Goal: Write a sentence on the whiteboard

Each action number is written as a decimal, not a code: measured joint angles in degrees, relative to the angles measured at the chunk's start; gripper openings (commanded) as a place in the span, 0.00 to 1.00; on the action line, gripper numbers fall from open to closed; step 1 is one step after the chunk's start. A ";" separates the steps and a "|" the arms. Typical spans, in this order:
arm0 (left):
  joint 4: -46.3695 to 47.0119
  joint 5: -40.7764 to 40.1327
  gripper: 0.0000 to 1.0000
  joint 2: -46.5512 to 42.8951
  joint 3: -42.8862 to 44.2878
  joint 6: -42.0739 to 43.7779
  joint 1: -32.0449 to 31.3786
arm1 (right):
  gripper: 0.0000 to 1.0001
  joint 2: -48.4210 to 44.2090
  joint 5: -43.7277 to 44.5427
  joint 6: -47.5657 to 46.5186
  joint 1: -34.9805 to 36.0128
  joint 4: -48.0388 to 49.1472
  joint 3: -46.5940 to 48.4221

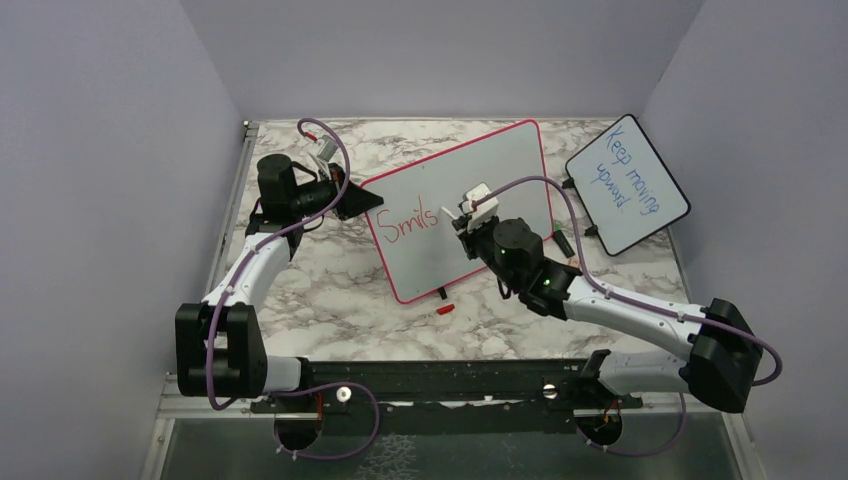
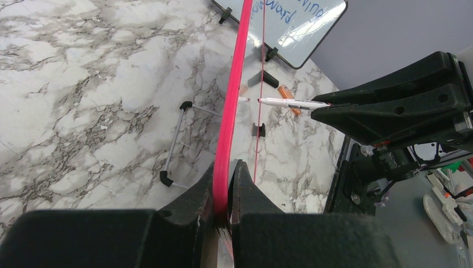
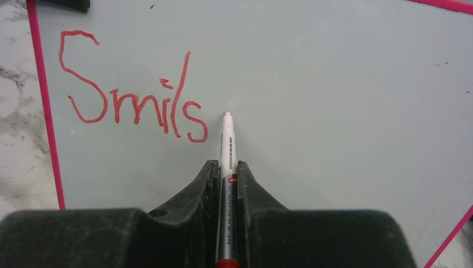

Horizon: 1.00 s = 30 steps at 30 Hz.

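The whiteboard (image 1: 480, 190) with a red-pink frame stands tilted on the marble table. Its sentence (image 1: 412, 222) reads only "Smils" in red, also seen in the right wrist view (image 3: 134, 103). My left gripper (image 1: 362, 200) is shut on the board's left frame edge (image 2: 226, 184), which runs edge-on away from the fingers. My right gripper (image 1: 468, 215) is shut on a white marker (image 3: 227, 151), tip pointing at the board just right of the last "s"; whether the tip touches I cannot tell. The marker also shows in the left wrist view (image 2: 290, 103).
A smaller black-framed board (image 1: 628, 185) with blue writing "Keep moving upward" stands at the back right. A red cap (image 1: 445, 309) lies on the table in front of the whiteboard. A dark marker (image 1: 563, 243) lies by the right arm. A wire stand (image 2: 175, 142) lies behind the whiteboard.
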 measured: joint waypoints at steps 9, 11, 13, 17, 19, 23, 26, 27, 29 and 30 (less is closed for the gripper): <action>-0.02 -0.04 0.00 0.07 0.07 0.00 0.00 | 0.01 0.85 -1.62 -0.39 0.00 -1.18 0.94; -0.02 -0.04 0.00 0.07 0.07 0.00 0.00 | 0.01 0.85 -1.62 -0.50 0.00 -1.27 0.96; -0.02 -0.04 0.00 0.07 0.07 0.00 0.00 | 0.01 0.85 -1.53 -0.63 0.00 -1.40 0.96; -0.02 -0.04 0.00 0.07 0.07 0.00 0.00 | 0.01 0.85 -0.59 -0.85 0.00 -1.64 0.96; -0.02 -0.04 0.00 0.07 0.07 0.00 0.00 | 0.01 0.83 0.31 -0.81 0.00 -1.64 0.94; -0.02 -0.04 0.00 0.07 0.07 0.02 0.00 | 0.01 0.81 1.90 -0.79 0.00 -1.64 0.96; -0.02 -0.04 0.00 0.07 0.07 0.00 0.00 | 0.01 0.81 2.43 -0.79 0.00 -1.64 0.96; -0.02 -0.04 0.00 0.07 0.07 0.00 0.00 | 0.01 0.83 2.47 -0.79 0.00 -1.64 0.96; -0.02 -0.04 0.00 0.07 0.07 0.00 0.00 | 0.01 0.87 2.56 -0.76 0.00 -1.62 0.96; -0.02 -0.04 0.00 0.07 0.07 0.00 0.00 | 0.01 0.98 2.58 -0.76 0.00 -1.62 0.96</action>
